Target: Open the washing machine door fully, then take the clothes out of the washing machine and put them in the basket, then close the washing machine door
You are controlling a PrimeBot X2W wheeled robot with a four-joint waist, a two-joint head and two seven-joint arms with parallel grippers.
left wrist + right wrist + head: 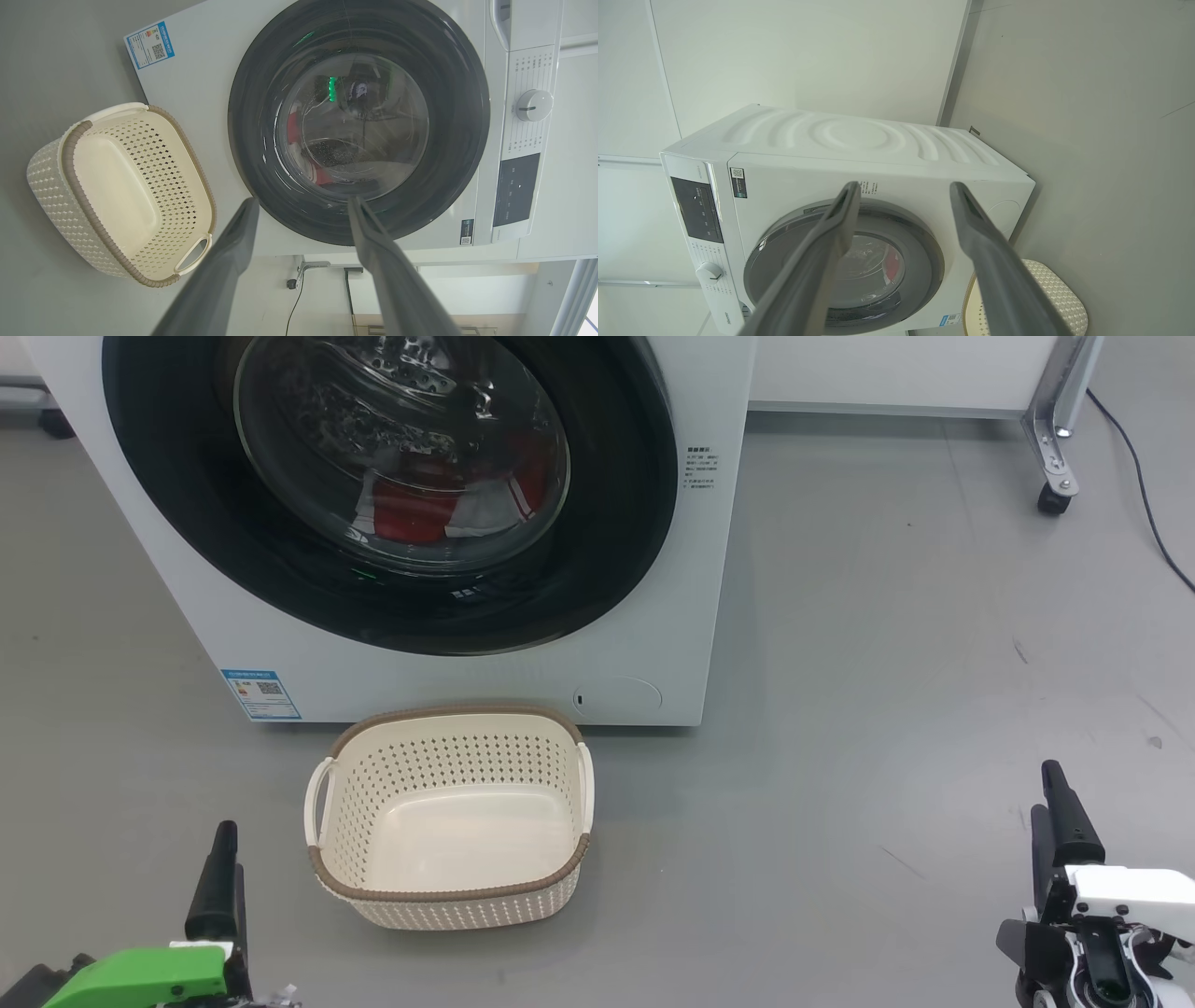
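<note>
While the washing machine door [607, 523] sat shut in the head view, the clothes [406, 513] lay behind its glass and the basket [448, 714] stood empty just below, placed, I judged, to catch them. Left wrist view: my left fingers [233, 252] were spread, facing that door. Right wrist view: my right fingers [822, 242] were spread too, partly blocking the washing machine [859, 135]

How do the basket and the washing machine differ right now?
The basket is empty; the washing machine holds red clothes. The basket is open-topped; the washing machine door is shut. The basket is small and cream; the washing machine big and white. Both stand on the floor.
</note>
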